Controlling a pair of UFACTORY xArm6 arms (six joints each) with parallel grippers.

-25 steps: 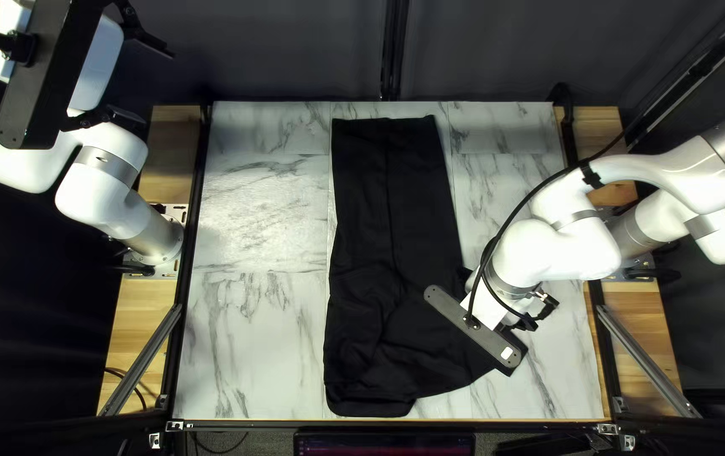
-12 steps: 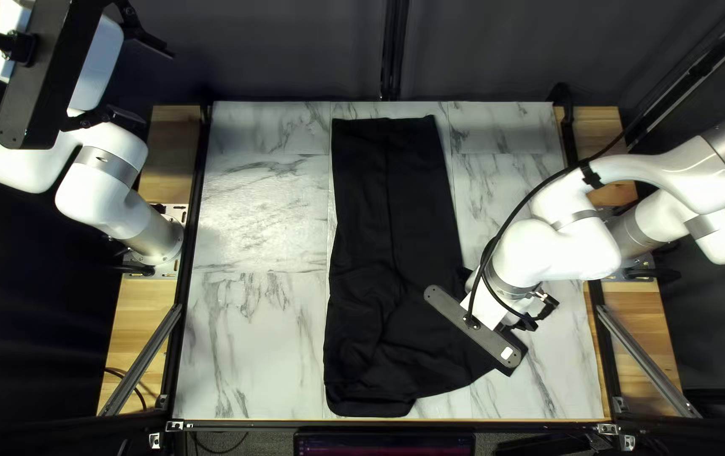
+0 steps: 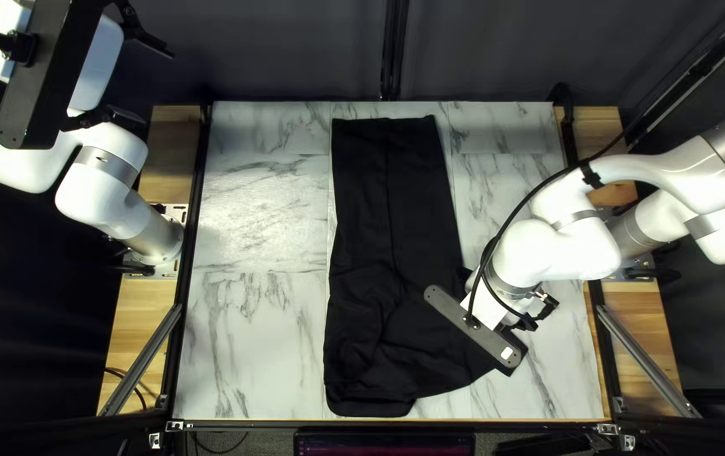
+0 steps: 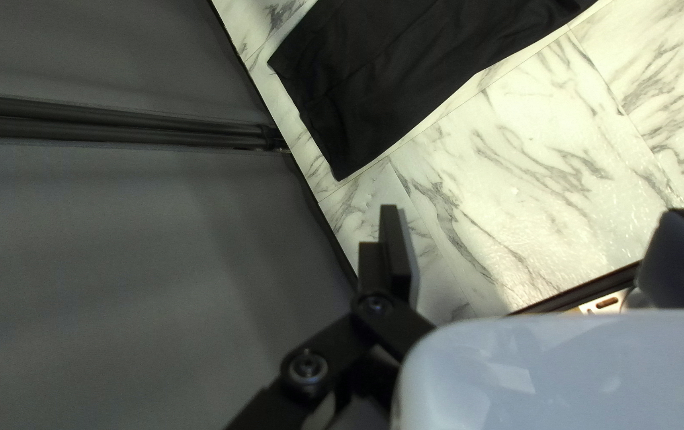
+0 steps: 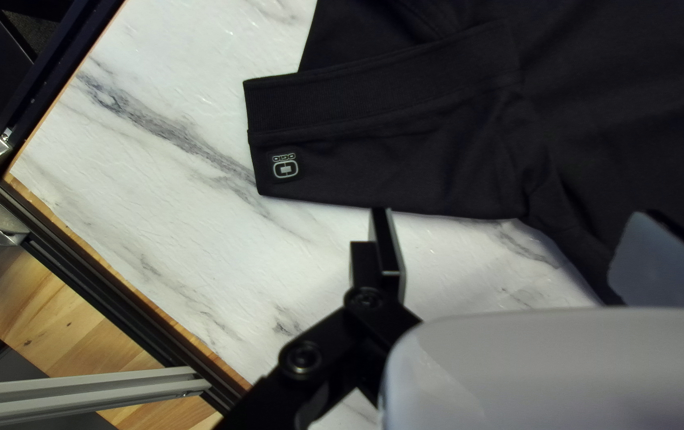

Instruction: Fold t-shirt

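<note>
A black fabric T-shirt stretches down the middle of a white, grey-veined tabletop, one sleeve angled rightward. Near that sleeve, the black-fingered right gripper hovers wide apart, holding nothing; the black-fingered left gripper, likewise spread and empty, hangs beyond the table's left edge.

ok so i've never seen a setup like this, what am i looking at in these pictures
Two white robot arms work at a marble-patterned table: the left arm and the right arm, one based at each side. The top left view looks down from above the table's near edge. The two wrist views look out from each arm's wrist, along its gripper. On the table lies a black t-shirt, to be folded. Nothing is held: the left gripper and the right gripper both have their two fingers apart. The right one is near a sleeve.
</note>
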